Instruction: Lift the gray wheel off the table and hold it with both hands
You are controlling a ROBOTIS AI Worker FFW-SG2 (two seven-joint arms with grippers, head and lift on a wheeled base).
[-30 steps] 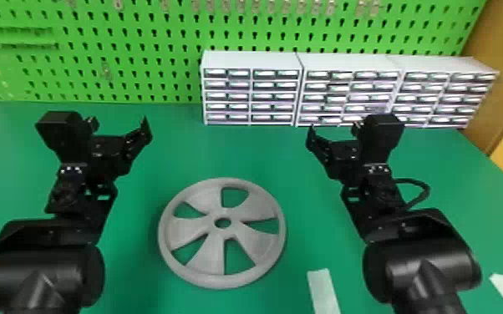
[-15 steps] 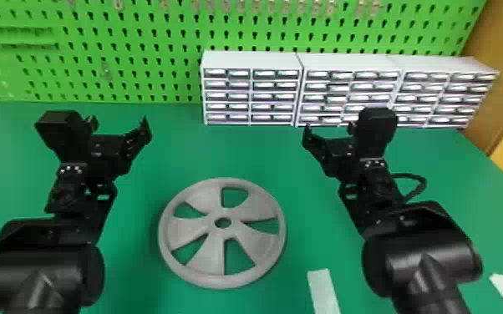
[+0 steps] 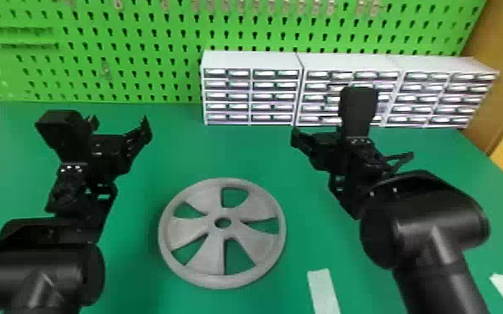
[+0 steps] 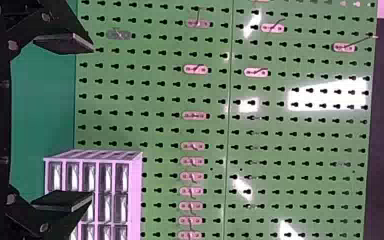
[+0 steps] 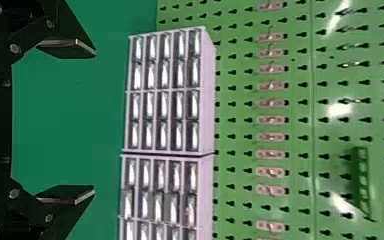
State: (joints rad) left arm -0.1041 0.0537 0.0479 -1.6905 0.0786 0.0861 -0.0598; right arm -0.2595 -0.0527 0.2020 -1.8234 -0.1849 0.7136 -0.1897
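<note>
So the left claw [image 4: 92, 123] is hanging over on the left with its two flat fingers spread wide, and it's pinching nothing but air. Right claw [image 5: 94, 121] is doing the same on its side, fingers apart and nothing between them. Both are sitting farther out than the gray wheel [image 3: 211, 223], which is lying flat on the green worktop [image 3: 221, 154] in the gap between the two arms, touching neither. So nobody's lifting anything yet, and I'm guessing the next job is bringing both claws back and down to opposite sides of the rim. Here's what's worrying me: the wheel is resting flush, so if the fingers are coming in too high they'll probably be skimming over the rim, and too low they'll be scraping the worktop. If one claw is arriving first, it could be shoving the wheel sideways or spinning it, because nothing is bracing the other side. And if one side is rising faster, the wheel will be tipping and maybe twisting out of the weaker pinch. Closer in, a white strip [image 3: 323, 292] is lying near the wheel, and the drawer cabinets [image 3: 255, 89] are standing at the back against the pegboard [image 3: 138, 50].
</note>
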